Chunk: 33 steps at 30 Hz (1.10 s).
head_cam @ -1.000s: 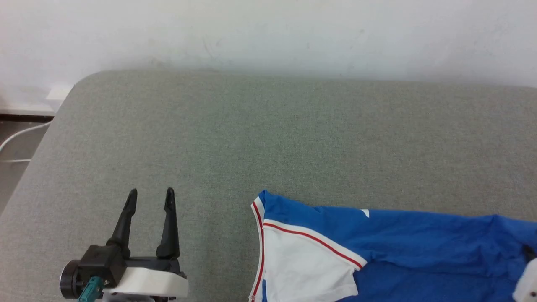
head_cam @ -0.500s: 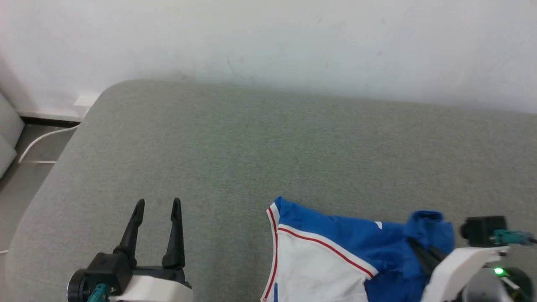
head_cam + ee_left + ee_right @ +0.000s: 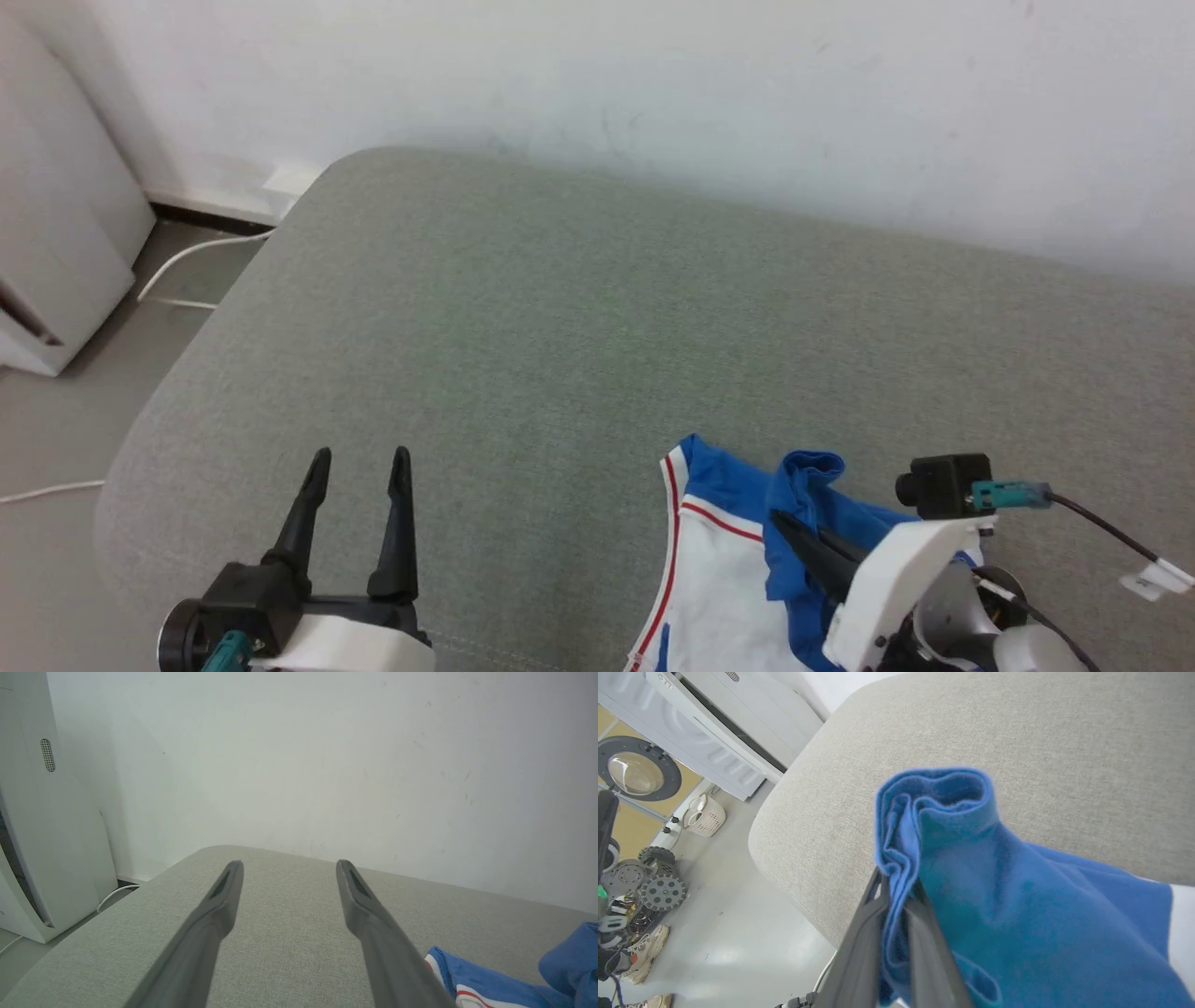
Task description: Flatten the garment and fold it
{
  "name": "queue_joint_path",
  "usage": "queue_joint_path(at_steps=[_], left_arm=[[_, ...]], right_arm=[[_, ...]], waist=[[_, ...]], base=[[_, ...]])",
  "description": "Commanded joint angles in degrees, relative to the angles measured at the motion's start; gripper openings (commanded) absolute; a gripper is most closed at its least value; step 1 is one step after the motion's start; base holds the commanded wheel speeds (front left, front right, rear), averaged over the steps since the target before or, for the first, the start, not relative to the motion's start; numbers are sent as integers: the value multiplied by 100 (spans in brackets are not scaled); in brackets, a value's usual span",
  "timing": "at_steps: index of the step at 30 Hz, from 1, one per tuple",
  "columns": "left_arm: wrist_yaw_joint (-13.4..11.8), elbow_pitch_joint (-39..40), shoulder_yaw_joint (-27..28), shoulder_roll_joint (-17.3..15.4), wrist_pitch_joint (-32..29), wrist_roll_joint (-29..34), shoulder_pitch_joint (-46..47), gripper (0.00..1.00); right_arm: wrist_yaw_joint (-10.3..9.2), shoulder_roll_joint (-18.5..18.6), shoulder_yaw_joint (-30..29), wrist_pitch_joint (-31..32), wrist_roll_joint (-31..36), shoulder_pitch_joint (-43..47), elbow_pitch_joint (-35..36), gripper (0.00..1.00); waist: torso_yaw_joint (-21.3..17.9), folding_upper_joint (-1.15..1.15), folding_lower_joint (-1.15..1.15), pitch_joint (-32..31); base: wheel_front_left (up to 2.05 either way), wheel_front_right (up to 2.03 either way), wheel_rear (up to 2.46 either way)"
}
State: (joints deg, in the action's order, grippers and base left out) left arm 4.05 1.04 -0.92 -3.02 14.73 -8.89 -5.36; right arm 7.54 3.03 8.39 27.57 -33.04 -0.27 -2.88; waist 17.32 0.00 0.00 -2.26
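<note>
Right gripper [image 3: 780, 521] clamps a bunched fold of the garment [image 3: 724, 579], seemingly lifted; left gripper [image 3: 362, 454] hovers well to its left, fingers apart, empty

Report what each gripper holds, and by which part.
The right gripper is shut on a bunched blue fold of the garment; the left gripper is open and holds nothing.
</note>
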Motion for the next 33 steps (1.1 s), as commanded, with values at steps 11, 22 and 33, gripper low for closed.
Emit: queue_joint_path(at_steps=[11, 22, 33], left_arm=[[46, -102, -98, 14, 27, 28, 189, 100], [-12, -111, -42, 14, 27, 20, 159, 100], [-60, -80, -15, 14, 27, -63, 56, 100]], right_arm=[[-5, -14, 916, -773, -350, -971, -1783, 100], [-5, 162, 1342, -1137, 178, -1551, -1758, 100], [-5, 1581, 648, -2611, 2032, -2004, -1287, 100]], waist=[[277, 0, 0, 248], [-73, 0, 0, 34], [-751, 0, 0, -112]], base=[[0, 0, 0], [0, 0, 0], [0, 0, 0]])
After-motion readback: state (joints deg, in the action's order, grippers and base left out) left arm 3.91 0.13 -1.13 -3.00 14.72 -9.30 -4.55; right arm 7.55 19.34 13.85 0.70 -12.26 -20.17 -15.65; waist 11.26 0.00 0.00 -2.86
